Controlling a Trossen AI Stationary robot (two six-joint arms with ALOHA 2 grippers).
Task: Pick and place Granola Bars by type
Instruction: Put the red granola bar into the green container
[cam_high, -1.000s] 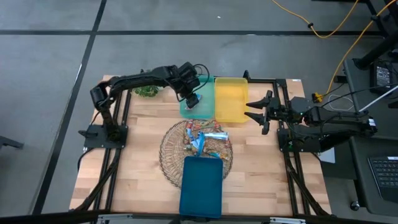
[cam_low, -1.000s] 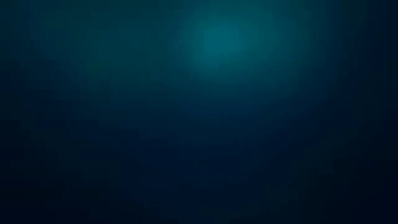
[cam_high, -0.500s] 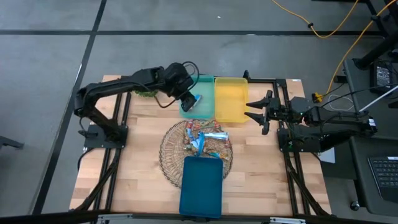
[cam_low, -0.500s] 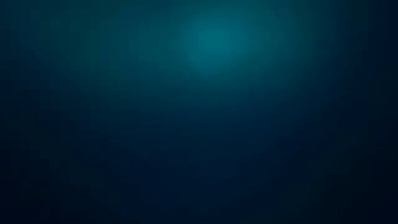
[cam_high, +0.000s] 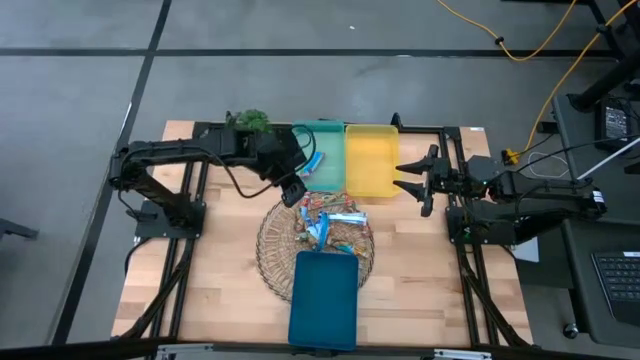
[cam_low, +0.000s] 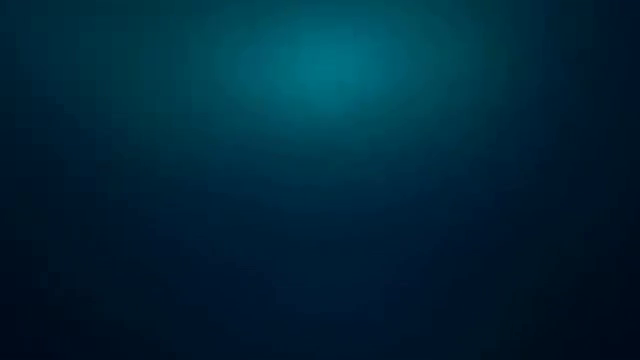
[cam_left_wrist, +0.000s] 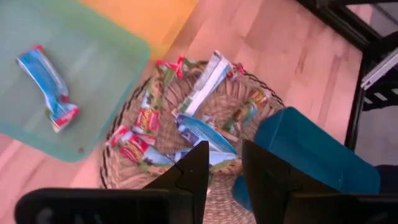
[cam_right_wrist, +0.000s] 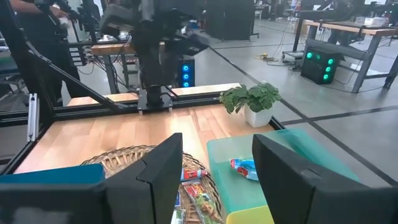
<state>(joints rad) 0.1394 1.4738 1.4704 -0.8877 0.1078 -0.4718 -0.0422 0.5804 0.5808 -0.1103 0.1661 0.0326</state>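
Observation:
Several granola bars (cam_high: 330, 215) (cam_left_wrist: 186, 118) with blue, red and silvery wrappers lie heaped in the round wicker basket (cam_high: 270, 250). One blue bar (cam_high: 313, 162) (cam_left_wrist: 48, 87) (cam_right_wrist: 245, 168) lies flat in the green tray (cam_high: 325, 135) (cam_left_wrist: 93, 50). My left gripper (cam_high: 293, 188) (cam_left_wrist: 225, 149) hangs open and empty above the basket's far-left rim. My right gripper (cam_high: 405, 178) (cam_right_wrist: 217, 155) waits partly open and empty just right of the yellow tray (cam_high: 371, 160). The low view is dark and shows nothing.
A dark blue tray (cam_high: 323, 298) (cam_left_wrist: 311, 149) lies over the basket's near rim. A small potted plant (cam_high: 248, 120) (cam_right_wrist: 252, 99) stands at the far edge, left of the green tray. Bare wood shows left and right of the basket. Black frame rails run along both sides.
My left gripper has drawn back from above the green tray, toward the table's near-left, and now hangs over the basket's far-left rim. The blue bar seen at its fingers before now lies alone in the green tray.

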